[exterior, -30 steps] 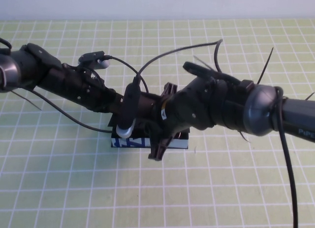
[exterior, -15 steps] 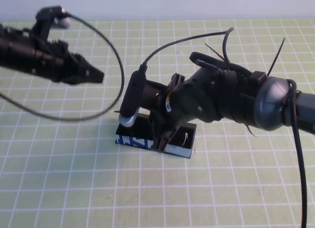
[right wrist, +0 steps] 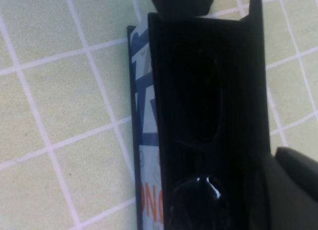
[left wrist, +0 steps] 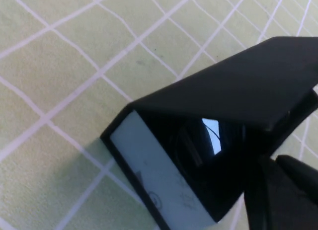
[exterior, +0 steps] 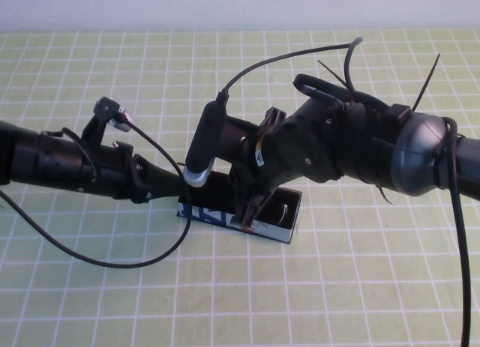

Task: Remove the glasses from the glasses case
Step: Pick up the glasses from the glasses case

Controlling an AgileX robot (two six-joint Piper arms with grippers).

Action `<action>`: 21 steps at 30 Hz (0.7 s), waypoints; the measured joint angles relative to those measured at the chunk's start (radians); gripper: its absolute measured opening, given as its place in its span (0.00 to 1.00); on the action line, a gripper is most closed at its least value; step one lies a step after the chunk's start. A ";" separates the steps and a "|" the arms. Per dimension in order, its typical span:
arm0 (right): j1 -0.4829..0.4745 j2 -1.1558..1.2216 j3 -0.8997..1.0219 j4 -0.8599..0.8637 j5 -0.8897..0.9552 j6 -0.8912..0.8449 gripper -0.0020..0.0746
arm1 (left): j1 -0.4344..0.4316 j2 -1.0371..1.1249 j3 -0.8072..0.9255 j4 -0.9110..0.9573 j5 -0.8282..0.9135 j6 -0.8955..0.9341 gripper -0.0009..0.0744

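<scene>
Presently, right end effector (exterior: 247, 204): poised directly over the open glasses case (exterior: 279, 228), fingers closed and pointing down at the back edge on the lid side, apparently holding the case by that thin edge. Left end effector (exterior: 176, 188): low at the case's left end, at or against the raised lid; whether it grips the lid cannot be told. Glasses (right wrist: 198, 140): lying folded inside the case, lenses up, filling its length, one glossy lens catching a highlight. Handling, by judgement: light, rigid plastic frame; smooth lenses likely to slip and mark, so the bridge between the lenses or the top bar of the frame is the better hold. The fit looks snug, so a straight upward lift seems wise, with the light case liable to rise too unless it is steadied. Table (exterior: 90, 302): flat, covered in pale green matting with a white grid. Room: plain light wall behind, no other items in view.
</scene>
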 joint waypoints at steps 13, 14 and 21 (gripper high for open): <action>-0.001 0.000 0.000 0.027 -0.023 0.001 0.02 | 0.000 0.107 -0.031 -0.105 -0.025 0.073 0.01; -0.001 0.000 0.000 0.030 -0.023 0.001 0.02 | 0.000 0.114 -0.036 -0.106 -0.026 0.073 0.01; -0.001 -0.002 0.000 0.032 -0.023 0.060 0.06 | 0.000 0.123 -0.044 -0.082 -0.013 0.038 0.01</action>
